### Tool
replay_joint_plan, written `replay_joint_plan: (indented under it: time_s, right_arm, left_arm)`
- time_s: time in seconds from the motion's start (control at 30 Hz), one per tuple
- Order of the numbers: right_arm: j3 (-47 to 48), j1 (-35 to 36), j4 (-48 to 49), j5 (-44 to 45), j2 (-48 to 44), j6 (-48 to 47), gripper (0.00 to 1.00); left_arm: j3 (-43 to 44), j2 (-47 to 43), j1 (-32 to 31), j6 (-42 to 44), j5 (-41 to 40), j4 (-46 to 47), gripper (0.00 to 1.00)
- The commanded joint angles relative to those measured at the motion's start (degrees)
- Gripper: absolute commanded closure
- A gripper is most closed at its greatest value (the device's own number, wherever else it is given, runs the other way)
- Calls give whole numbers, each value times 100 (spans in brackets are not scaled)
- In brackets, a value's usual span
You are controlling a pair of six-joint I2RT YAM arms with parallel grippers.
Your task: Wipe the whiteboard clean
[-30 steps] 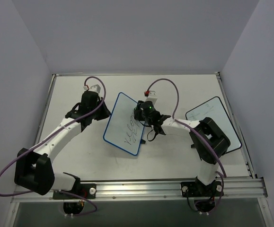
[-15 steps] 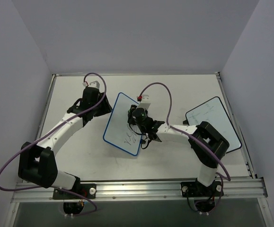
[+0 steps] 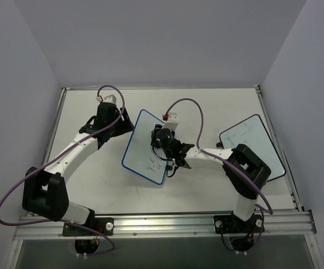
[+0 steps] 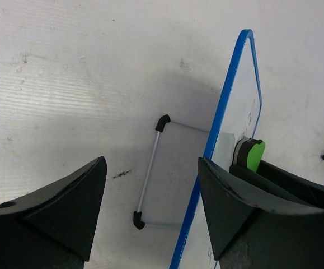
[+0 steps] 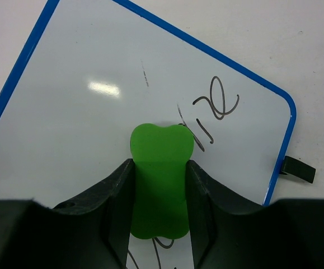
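- The left arm (image 3: pixel 72 154) is bending at its elbow near its base, its forearm slanting forward and inward.
- The left gripper (image 4: pixel 151 165) is holding its jaws wide apart, gripping nothing.
- The right arm (image 3: pixel 212 157) is folding at the elbow, its forearm pointing toward the left.
- The right gripper (image 5: pixel 160 163) is facing left and slightly down, its jaws clamping a green eraser (image 5: pixel 160 144).

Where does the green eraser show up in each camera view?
Top external: the green eraser is a small green spot over the middle of the whiteboard.
Left wrist: right of centre, just beyond the board's blue edge.
Right wrist: low centre, pressed on the board's face.
Shared landmark: the whiteboard's blue frame.
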Motion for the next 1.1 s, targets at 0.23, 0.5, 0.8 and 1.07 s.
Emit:
replay_joint_plan:
  time_s: [0.23, 0.5, 0.8, 1.07]
  right_arm:
    - [-545, -51, -490, -587, -35, 81, 100]
    - [-773, -218, -472, -639, -193, 54, 100]
    - [-1090, -263, -410, -736, -334, 107, 100]
    - [-1187, -131, -410, -877, -439, 125, 100]
  left_arm:
    - [133, 284, 36, -342, 1986, 1090, 25]
    - [107, 548, 36, -421, 2146, 1187, 33]
    - [290, 987, 220, -255, 2812, 1468, 68]
    - [291, 1506, 361, -114, 3499, 2189, 89]
